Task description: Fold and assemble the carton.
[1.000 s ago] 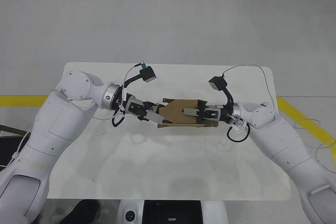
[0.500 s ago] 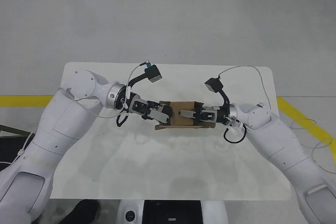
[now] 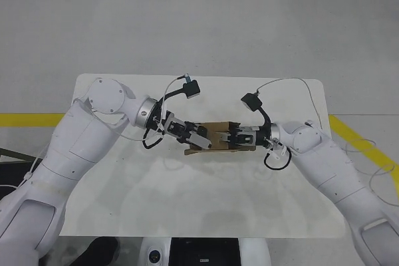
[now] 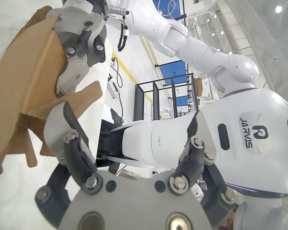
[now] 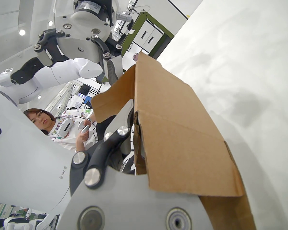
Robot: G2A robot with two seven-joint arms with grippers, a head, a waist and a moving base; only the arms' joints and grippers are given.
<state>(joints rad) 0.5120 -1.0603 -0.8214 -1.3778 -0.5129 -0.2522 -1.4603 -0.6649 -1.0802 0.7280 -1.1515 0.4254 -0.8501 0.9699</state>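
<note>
Carton [image 3: 216,136]: brown, half-opened, flaps loose, over the middle of the table [image 3: 186,199], between the 2 grippers.
Right gripper [image 3: 229,139]: pinching 1 carton wall.
Left gripper [image 3: 201,138]: spread wide, 1 finger [image 4: 56,128] against an end flap.
Risk: the finger may slip off the flap or crease it off its score. With only 1 pinch, the carton may twist or collapse.
Writing: none readable on the carton's visible faces.

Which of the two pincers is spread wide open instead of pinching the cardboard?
The left pincer: its fingers stand far apart, with one of them touching the carton. The right pincer is clamped on the carton's wall.
</note>
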